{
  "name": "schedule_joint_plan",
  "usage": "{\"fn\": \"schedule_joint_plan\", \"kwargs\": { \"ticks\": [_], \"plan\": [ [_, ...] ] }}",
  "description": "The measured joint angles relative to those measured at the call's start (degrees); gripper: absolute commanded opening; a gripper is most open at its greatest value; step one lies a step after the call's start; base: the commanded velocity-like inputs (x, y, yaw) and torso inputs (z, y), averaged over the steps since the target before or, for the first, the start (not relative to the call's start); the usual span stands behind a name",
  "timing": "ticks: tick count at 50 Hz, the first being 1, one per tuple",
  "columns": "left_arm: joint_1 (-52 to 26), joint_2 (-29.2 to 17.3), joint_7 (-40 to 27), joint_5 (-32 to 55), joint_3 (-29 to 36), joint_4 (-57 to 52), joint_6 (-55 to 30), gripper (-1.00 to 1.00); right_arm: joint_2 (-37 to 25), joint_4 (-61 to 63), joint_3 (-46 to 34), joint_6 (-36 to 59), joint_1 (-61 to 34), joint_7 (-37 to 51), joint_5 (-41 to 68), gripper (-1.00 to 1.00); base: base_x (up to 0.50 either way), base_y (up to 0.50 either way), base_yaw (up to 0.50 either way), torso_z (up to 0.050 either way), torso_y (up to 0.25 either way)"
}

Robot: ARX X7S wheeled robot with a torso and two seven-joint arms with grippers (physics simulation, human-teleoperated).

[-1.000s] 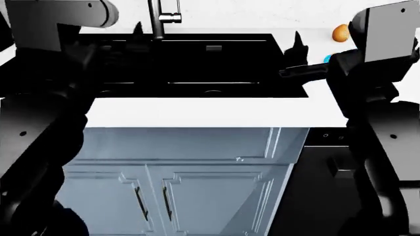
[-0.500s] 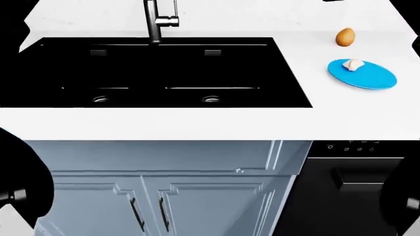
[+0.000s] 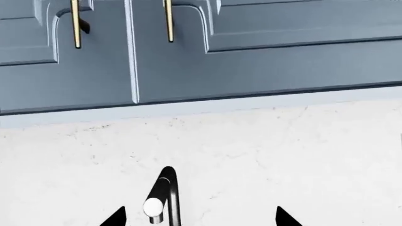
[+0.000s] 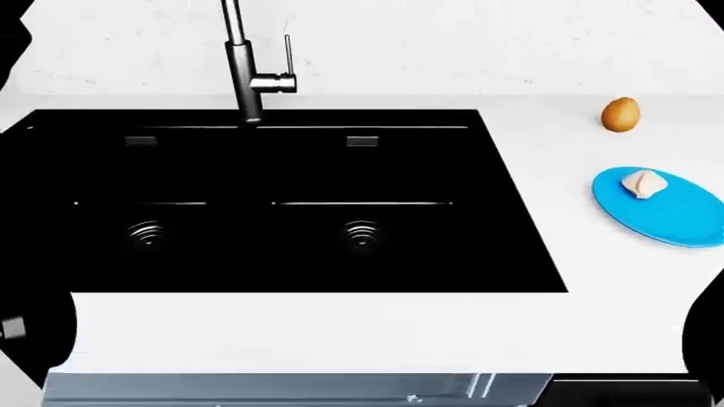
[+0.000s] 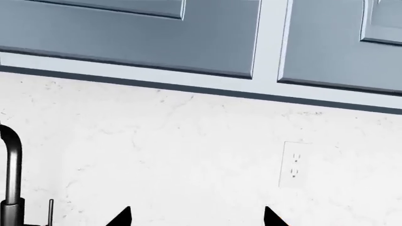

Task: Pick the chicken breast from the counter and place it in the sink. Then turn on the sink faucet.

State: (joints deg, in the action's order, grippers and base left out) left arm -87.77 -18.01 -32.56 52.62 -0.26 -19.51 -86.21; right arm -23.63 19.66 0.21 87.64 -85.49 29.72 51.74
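The chicken breast (image 4: 645,184) is a pale lump lying on a blue plate (image 4: 679,222) on the white counter (image 4: 543,127), right of the sink. The black sink (image 4: 283,254) has two drains and is empty. The sink faucet (image 4: 243,76) stands behind it, with its lever at the side. Neither gripper shows in the head view. My left gripper (image 3: 201,219) is open and empty, raised and facing the wall, with the faucet spout (image 3: 166,193) ahead of it. My right gripper (image 5: 197,217) is open and empty, also facing the wall, with the faucet (image 5: 12,179) off to one side.
An orange-brown egg (image 4: 620,114) stands on the counter behind the plate. Blue-grey upper cabinets (image 3: 251,56) hang above the white backsplash, and a wall outlet (image 5: 294,165) shows in the right wrist view. Dark arm parts sit at the head view's edges (image 4: 29,339).
Both arms have risen out of the head view, where they stood over the sink's sides. The head view has moved closer and now looks more steeply down on the sink.
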Motion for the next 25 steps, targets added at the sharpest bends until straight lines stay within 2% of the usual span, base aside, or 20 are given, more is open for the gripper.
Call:
{"fn": "schedule_joint_plan", "kwargs": {
  "ticks": [23,25],
  "plan": [
    [-0.17,-0.97,-2.26,2.42,-0.05,0.74,1.34,1.0,-0.9,-1.37,-0.92,-1.06,-1.03,2.44,3.34,1.0,0.5,0.0,0.0,0.05,0.0],
    [-0.07,-1.04,-2.5,2.47,-0.01,0.79,1.57,1.0,-0.97,-1.45,-1.04,-1.16,-1.11,2.57,3.54,1.0,0.5,0.0,0.0,0.0,0.0]
  ]
}}
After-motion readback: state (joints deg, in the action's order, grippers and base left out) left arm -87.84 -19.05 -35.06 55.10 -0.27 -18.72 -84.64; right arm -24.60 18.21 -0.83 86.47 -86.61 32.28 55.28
